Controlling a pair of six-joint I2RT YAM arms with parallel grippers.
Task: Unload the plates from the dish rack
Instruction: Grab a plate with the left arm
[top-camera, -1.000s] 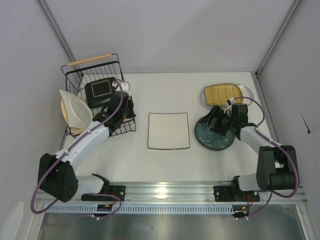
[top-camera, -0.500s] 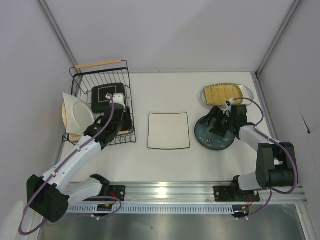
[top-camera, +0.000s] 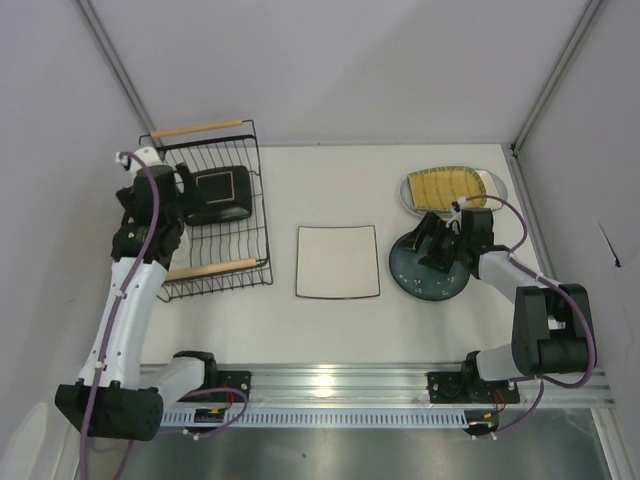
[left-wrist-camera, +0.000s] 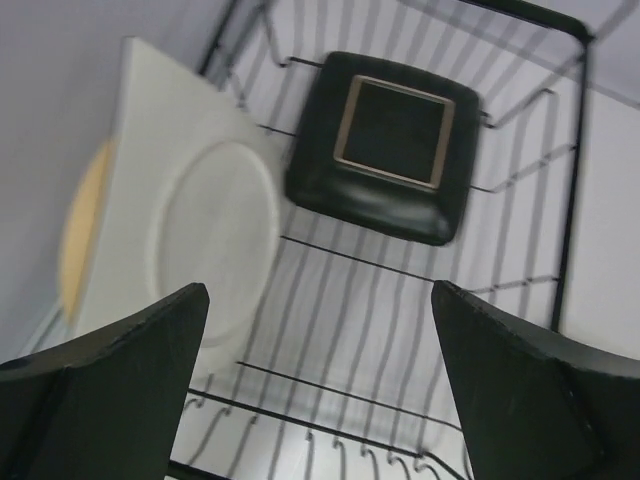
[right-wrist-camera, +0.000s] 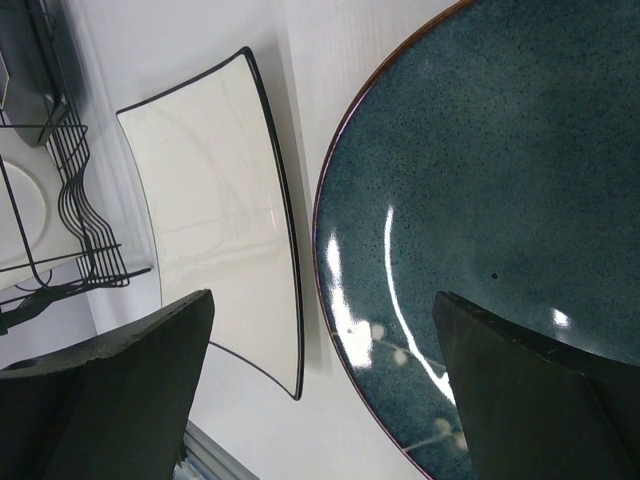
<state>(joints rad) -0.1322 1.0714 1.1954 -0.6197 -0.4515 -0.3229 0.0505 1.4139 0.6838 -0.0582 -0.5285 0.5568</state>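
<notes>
Over the black wire dish rack (top-camera: 215, 280) the left jaws gape empty; the right jaws gape above the teal speckled round plate (right-wrist-camera: 500, 180).

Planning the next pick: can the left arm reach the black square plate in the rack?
Probably yes: the left gripper hangs open over the dish rack, the black square plate lies uncovered, and the white plate leans aside.

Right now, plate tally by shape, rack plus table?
Square: 3 (white black-edged plate on table, white plate and dark plate in dish rack)
Rectangular: 1 (mustard ribbed plate)
Round: 2 (teal speckled plate, tan plate behind the white one)
Oval: 1 (pale plate under the mustard one)
Total: 7
</notes>
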